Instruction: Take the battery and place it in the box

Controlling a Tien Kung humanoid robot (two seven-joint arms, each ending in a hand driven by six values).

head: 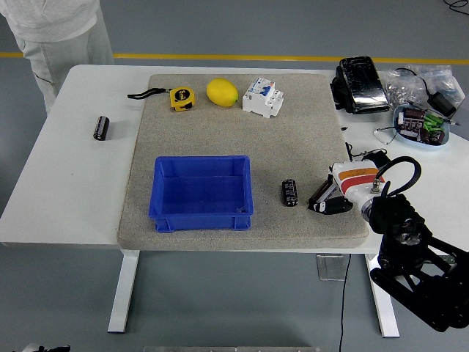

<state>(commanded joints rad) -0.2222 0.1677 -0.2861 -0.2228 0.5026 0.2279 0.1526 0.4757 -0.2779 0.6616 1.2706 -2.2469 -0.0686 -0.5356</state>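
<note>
A black cylindrical battery (290, 192) lies on the grey mat, between the blue box (202, 193) on its left and my right hand (327, 200) on its right. The box is open-topped and holds nothing. My right hand rests low on the mat a short way right of the battery, not touching it, fingers relaxed and holding nothing. A second black battery (101, 127) lies on the bare white table at the far left. My left arm is almost out of view, with only a small piece showing at the bottom left edge.
A yellow tape measure (181, 97), a lemon (222, 92) and a white circuit breaker (263, 97) stand along the mat's far edge. A black device (361, 83), cables and a small tray of parts (421, 123) fill the table's right side. A person (55, 29) stands at the far left corner.
</note>
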